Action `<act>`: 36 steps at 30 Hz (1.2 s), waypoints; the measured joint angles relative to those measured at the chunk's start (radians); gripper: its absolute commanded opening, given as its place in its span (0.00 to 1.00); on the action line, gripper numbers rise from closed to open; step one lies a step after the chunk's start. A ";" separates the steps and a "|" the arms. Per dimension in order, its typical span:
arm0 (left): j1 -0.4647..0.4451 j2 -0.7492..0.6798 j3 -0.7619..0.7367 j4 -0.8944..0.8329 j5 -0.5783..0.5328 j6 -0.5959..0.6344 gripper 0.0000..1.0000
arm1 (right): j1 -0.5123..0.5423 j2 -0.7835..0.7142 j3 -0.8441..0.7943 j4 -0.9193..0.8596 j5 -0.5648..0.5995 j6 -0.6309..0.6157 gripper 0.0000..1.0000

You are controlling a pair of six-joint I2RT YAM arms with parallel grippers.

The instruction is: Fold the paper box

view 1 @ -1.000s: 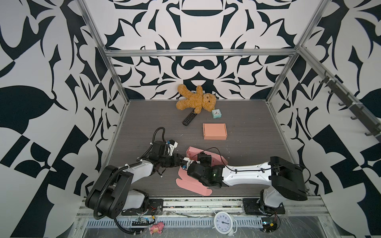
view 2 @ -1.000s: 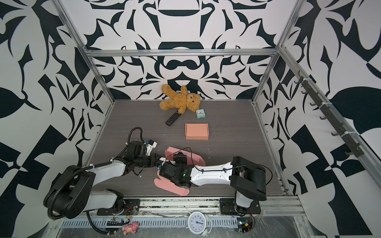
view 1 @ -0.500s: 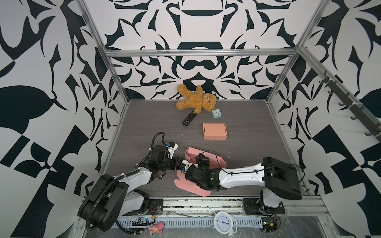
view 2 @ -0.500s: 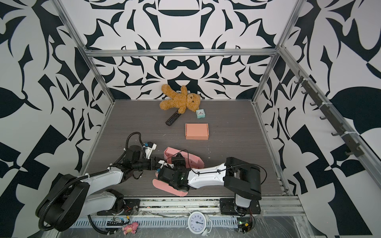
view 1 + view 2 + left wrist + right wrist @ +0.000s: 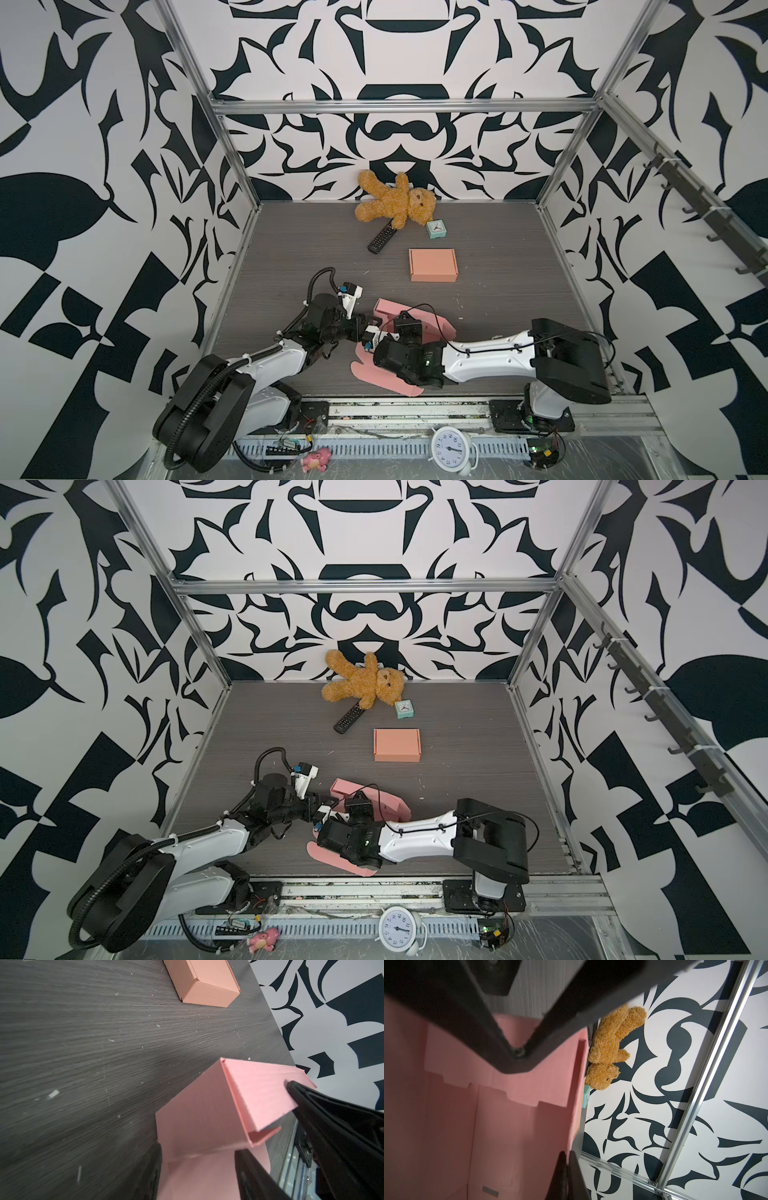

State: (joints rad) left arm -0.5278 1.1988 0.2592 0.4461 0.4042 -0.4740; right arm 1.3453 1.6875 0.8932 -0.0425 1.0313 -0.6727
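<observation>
Near the front edge of the grey tabletop [image 5: 291, 257], between the two arms, the pink paper box [image 5: 385, 309] is lying half folded. In both top views a raised wall is standing at its far side, while a flat flap [image 5: 370, 374] is spreading toward the front rail.

The left claw [image 5: 264, 1119] is reaching in from the left with its jaws apart, straddling a folded-over wall of the box. One finger [image 5: 311, 1109] of the right claw is lying against that wall's face, though whether it is pressing there cannot be told.

The right claw [image 5: 568, 1154] is sitting with its jaws fully together beside the rim of a side wall of the box. Whether any card is pinched between them cannot be told.

Well behind the arms, a closed salmon carton [image 5: 432, 264] is resting at mid tabletop. Beyond it a black remote control [image 5: 381, 238], a small teal clock [image 5: 436, 228] and a brown teddy bear [image 5: 395, 203] are lying by the back wall.
</observation>
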 measured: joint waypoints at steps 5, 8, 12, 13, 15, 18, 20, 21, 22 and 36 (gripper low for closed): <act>-0.027 0.000 0.000 0.023 -0.069 0.016 0.57 | 0.001 -0.002 0.000 -0.012 -0.001 0.016 0.00; -0.041 0.001 0.000 0.049 -0.091 0.027 0.56 | 0.004 -0.014 0.000 -0.014 -0.015 0.022 0.00; -0.050 0.009 -0.006 0.107 -0.103 0.037 0.51 | 0.011 -0.018 0.000 -0.015 -0.026 0.028 0.00; -0.051 0.015 -0.008 0.120 -0.105 0.042 0.50 | 0.011 -0.018 0.000 -0.016 -0.027 0.030 0.00; -0.055 0.027 -0.013 0.145 -0.108 0.051 0.47 | 0.011 -0.018 0.000 -0.017 -0.027 0.033 0.00; -0.060 0.039 -0.024 0.180 -0.115 0.062 0.45 | 0.011 -0.018 0.000 -0.019 -0.027 0.035 0.00; -0.067 0.041 -0.025 0.188 -0.130 0.069 0.45 | 0.011 -0.018 0.000 -0.019 -0.027 0.037 0.00; -0.071 0.041 -0.029 0.195 -0.140 0.074 0.44 | 0.011 -0.018 0.000 -0.019 -0.028 0.037 0.00; -0.076 0.041 -0.036 0.204 -0.153 0.077 0.44 | 0.012 -0.018 0.000 -0.020 -0.028 0.037 0.00; -0.134 0.020 -0.071 0.216 -0.277 0.146 0.22 | 0.019 -0.023 0.004 -0.035 -0.040 0.064 0.01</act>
State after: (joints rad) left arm -0.6621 1.2190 0.1879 0.6624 0.1268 -0.3275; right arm 1.3640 1.6650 0.8970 -0.0772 0.9916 -0.6083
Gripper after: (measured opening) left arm 0.227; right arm 0.041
